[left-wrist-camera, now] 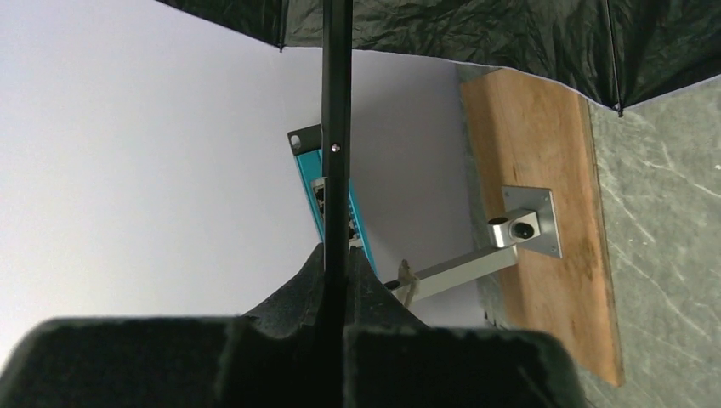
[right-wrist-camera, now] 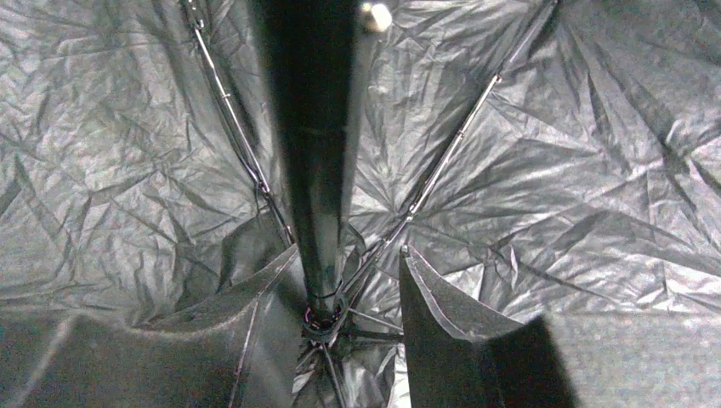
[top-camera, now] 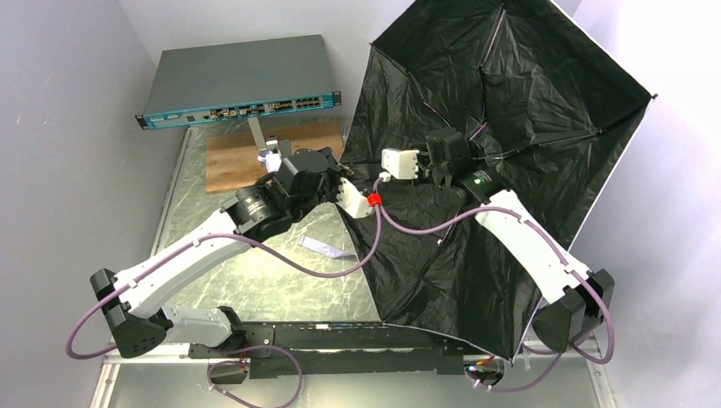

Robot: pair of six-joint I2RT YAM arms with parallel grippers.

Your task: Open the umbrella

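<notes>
The umbrella (top-camera: pixel 527 110) is spread open on its side at the right of the table, with the black inside of the canopy facing the camera and a pale rim showing. My left gripper (left-wrist-camera: pixel 336 255) is shut on the thin black shaft (left-wrist-camera: pixel 336 127), which runs up toward the canopy edge (left-wrist-camera: pixel 510 34). My right gripper (right-wrist-camera: pixel 349 251) is open inside the canopy, its jaws either side of the shaft (right-wrist-camera: pixel 315 153) just above the hub where the ribs meet (right-wrist-camera: pixel 327 319). Its right finger stands apart from the shaft. The handle is hidden.
A grey-and-teal network switch (top-camera: pixel 238 81) lies at the back left. In front of it is a wooden board (top-camera: pixel 242 153) with a metal bracket (left-wrist-camera: pixel 519 229). A pale strip (top-camera: pixel 327 248) lies on the tabletop near the canopy's lower edge. Walls stand close on both sides.
</notes>
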